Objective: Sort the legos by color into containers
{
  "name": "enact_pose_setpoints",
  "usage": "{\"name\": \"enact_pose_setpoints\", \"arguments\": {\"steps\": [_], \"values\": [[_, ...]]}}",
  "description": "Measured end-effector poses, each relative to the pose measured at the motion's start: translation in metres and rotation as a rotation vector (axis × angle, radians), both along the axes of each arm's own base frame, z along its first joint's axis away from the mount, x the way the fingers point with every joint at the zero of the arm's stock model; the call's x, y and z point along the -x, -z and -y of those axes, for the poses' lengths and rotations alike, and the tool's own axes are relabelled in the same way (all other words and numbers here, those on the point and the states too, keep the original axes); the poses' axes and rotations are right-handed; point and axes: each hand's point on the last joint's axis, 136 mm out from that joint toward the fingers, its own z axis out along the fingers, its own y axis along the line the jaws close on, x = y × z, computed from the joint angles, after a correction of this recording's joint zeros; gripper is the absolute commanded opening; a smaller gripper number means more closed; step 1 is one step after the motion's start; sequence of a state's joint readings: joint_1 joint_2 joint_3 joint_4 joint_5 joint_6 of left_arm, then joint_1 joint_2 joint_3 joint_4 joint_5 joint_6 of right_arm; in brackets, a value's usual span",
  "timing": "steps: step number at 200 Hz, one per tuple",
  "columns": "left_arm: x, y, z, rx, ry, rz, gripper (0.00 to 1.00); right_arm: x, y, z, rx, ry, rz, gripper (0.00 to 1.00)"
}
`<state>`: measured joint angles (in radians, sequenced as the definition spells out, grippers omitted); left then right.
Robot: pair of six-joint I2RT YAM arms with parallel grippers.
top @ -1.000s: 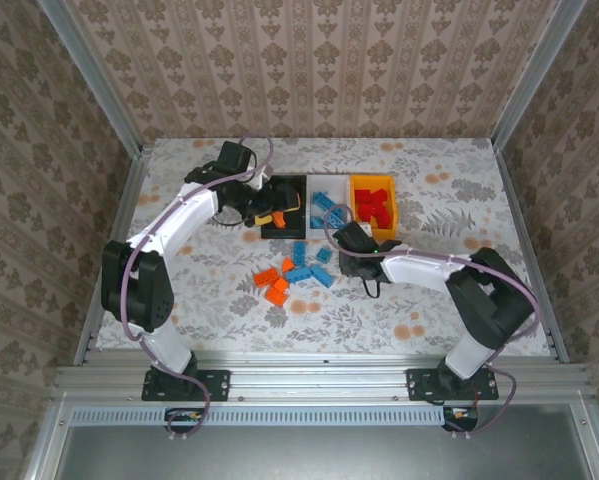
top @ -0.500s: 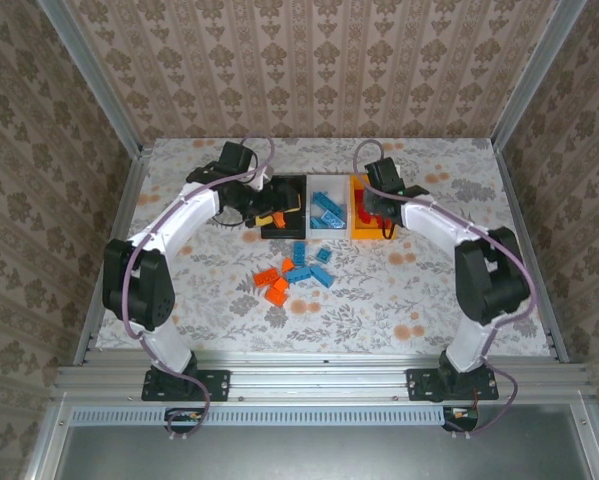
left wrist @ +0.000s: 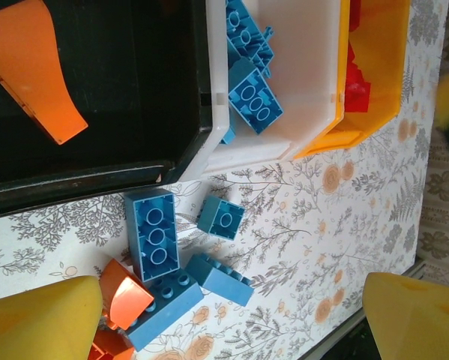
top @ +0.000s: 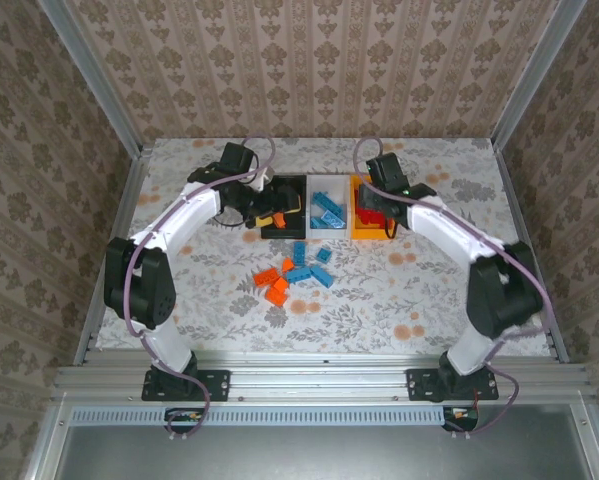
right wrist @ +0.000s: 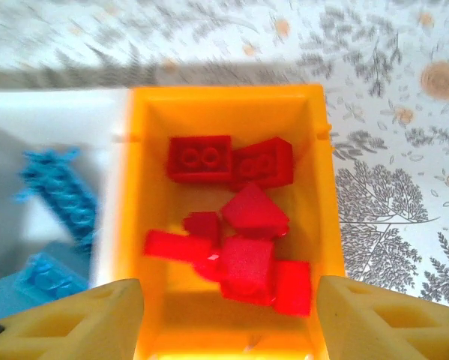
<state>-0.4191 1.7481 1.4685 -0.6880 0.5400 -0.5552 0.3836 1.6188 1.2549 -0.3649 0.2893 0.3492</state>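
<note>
Seen from above, the left pincer [top: 261, 208] hangs over the black bin [top: 297, 190] and the right pincer [top: 375, 205] over the yellow-orange bin [top: 363, 230], with the white bin [top: 334, 185] between the two. The left wrist view makes the left pincer's state plain: its yellow fingers [left wrist: 44, 319] stand wide apart at the bottom corners with nothing between them. Just ahead of them, loose blue bricks [left wrist: 153, 234] and loose orange bricks [left wrist: 125, 296] lie on the flowered table [left wrist: 314, 217], short of the bins. Farther ahead, an orange brick [left wrist: 31, 67] lies in the black bin and binned blue bricks [left wrist: 248, 75] in the white one. The right wrist view resolves what is a red patch from above. Red bricks [right wrist: 231, 225] are heaped in the yellow-orange bin straight ahead of the right pincer, whose fingers [right wrist: 67, 322] are spread and grip nothing. The white bin lies to their left.
</note>
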Motion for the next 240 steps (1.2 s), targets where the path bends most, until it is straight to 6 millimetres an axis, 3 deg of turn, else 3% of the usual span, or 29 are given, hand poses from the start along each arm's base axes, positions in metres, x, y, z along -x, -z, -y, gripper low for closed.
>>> {"name": "enact_pose_setpoints", "arguments": {"steps": [26,48,62,86,112,135,182,240], "values": [[0.000,0.003,-0.008,-0.075,-0.014,0.018,0.92,0.054,-0.037,-0.034,-0.081,-0.100,0.136,0.66],[0.009,0.005,-0.007,-0.144,-0.011,0.052,0.92,0.087,-0.024,-0.053,-0.129,-0.161,0.152,0.66],[0.033,0.009,-0.005,-0.181,0.014,0.072,0.92,0.097,0.000,-0.048,-0.123,-0.153,0.119,0.66],[0.093,0.029,-0.017,-0.245,0.032,0.060,0.92,0.111,0.037,-0.037,-0.093,-0.140,0.052,0.67],[0.141,0.067,-0.042,-0.329,-0.015,0.001,0.92,0.111,0.037,-0.042,-0.115,-0.143,0.080,0.68],[0.166,0.089,-0.052,-0.388,-0.016,-0.009,0.92,0.113,0.035,-0.045,-0.150,-0.141,0.122,0.69],[0.158,0.101,-0.048,-0.415,0.029,0.059,0.89,0.118,0.049,-0.040,-0.152,-0.121,0.118,0.71],[0.154,0.139,-0.036,-0.509,0.169,0.036,0.85,0.115,0.046,-0.041,-0.158,-0.117,0.134,0.71]]}}
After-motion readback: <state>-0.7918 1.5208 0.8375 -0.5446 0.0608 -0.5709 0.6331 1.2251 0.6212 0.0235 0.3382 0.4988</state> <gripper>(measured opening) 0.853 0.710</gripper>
